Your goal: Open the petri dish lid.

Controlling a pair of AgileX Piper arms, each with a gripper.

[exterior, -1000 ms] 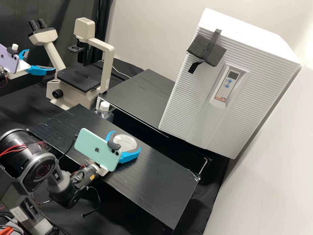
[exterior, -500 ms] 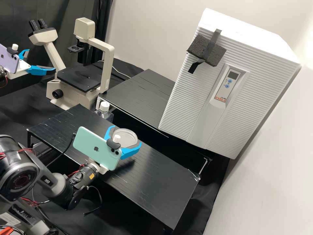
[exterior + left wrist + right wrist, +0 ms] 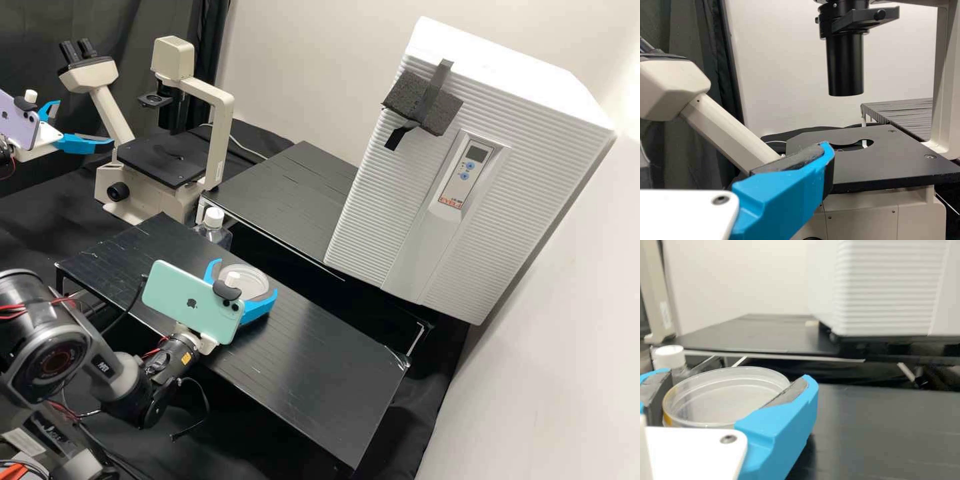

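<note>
Right tool (image 3: 245, 278): fingers part-open at dish width, closed on the dish (image 3: 725, 397), with one finger on each side of its wall. Dish location: centre of the high view, above the black bench (image 3: 327, 373); clearance below it cannot be confirmed. Governing relation: the dish lies directly between the right tool's fingertips, round face upward and rim near level, so the grip runs across its diameter. Left tool (image 3: 85, 123): fingers spread wide, holding nothing, upper left of the frame beside the microscope (image 3: 163, 157), well apart from the dish. The right arm is therefore the nearer and, in all likelihood, the working one. Lid separation cannot be verified. The next move probably requires a straight vertical path; any tilt could bind the lid or drag the base.
</note>
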